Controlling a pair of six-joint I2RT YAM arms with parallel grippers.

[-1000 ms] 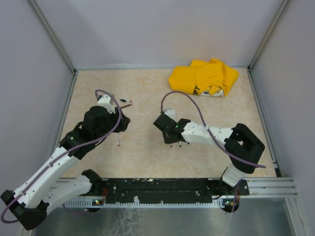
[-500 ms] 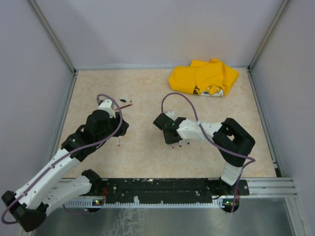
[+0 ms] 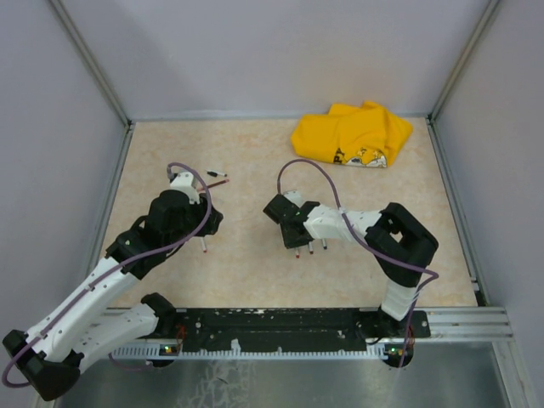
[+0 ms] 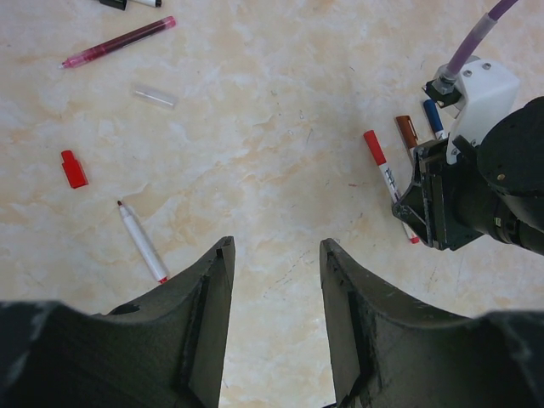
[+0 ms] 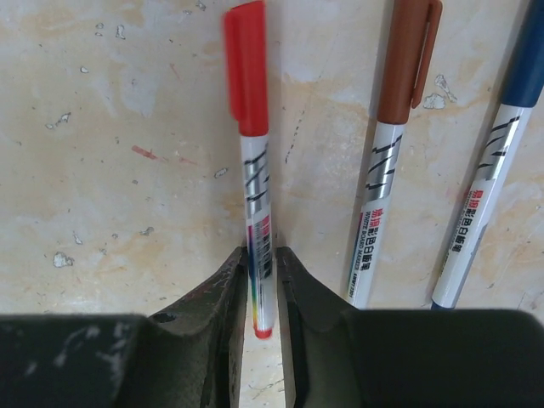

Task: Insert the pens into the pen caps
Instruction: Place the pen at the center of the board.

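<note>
Currently right jaws sit narrow astride the capped red pen, grip unclear; left jaws wide, empty; pen's light, stiff, slick, so pinch mid-barrel.

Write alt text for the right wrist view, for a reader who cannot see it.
The right gripper closely straddles the barrel of a red-capped pen lying on a pale marbled table. A brown-capped pen and a blue-capped pen lie to its right.
</note>
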